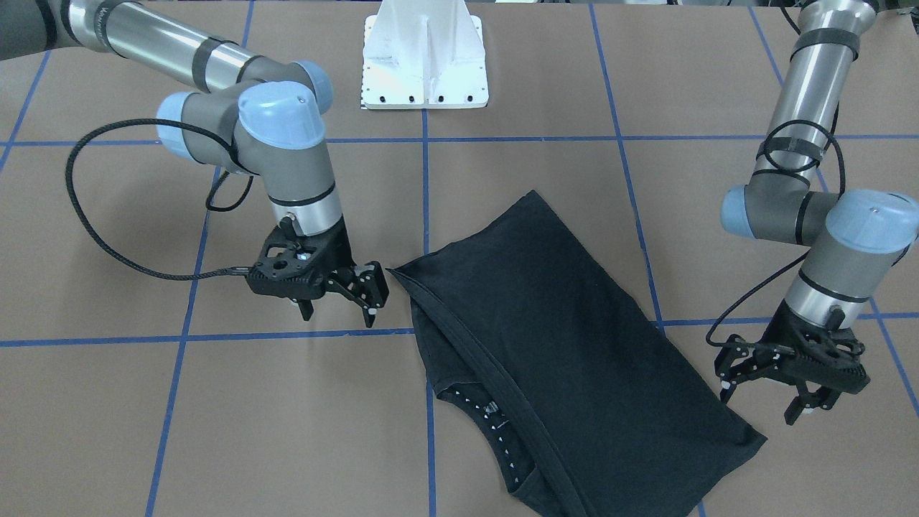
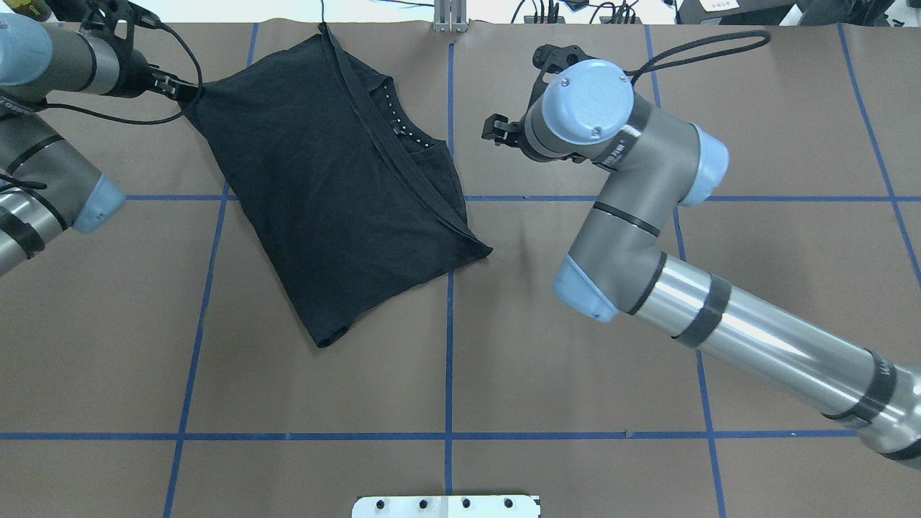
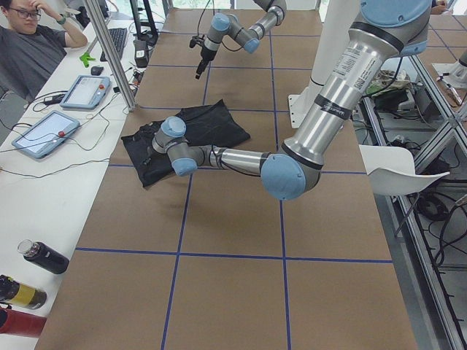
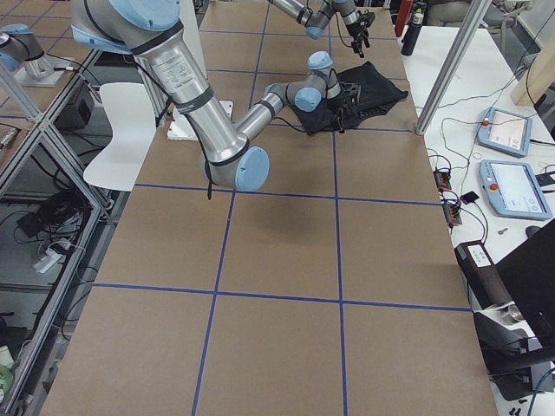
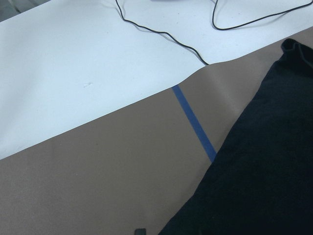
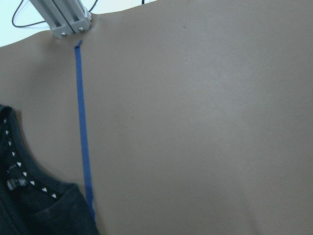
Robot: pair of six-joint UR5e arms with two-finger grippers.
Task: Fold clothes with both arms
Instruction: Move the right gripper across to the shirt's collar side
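Observation:
The clothes are one black T-shirt point(image 1: 574, 345) lying folded and slanted on the brown table, its collar point(image 1: 495, 424) with small white marks facing up. In the overhead view the T-shirt point(image 2: 338, 201) sits at the far left-centre. My left gripper point(image 1: 761, 402) is open and holds nothing, low beside the shirt's outer corner. On the other side, my right gripper point(image 1: 339, 317) also stands open and holds nothing, a short gap from the shirt's pointed corner. The left wrist view shows the shirt's edge point(image 5: 259, 171). The right wrist view catches the collar point(image 6: 29, 200).
The white base pedestal point(image 1: 423, 64) stands at the robot's side of the table. Blue tape lines cross the brown surface. An aluminium post point(image 6: 68, 19) rises at the far edge. A seated person point(image 3: 33, 44), tablets and bottles are at a side desk.

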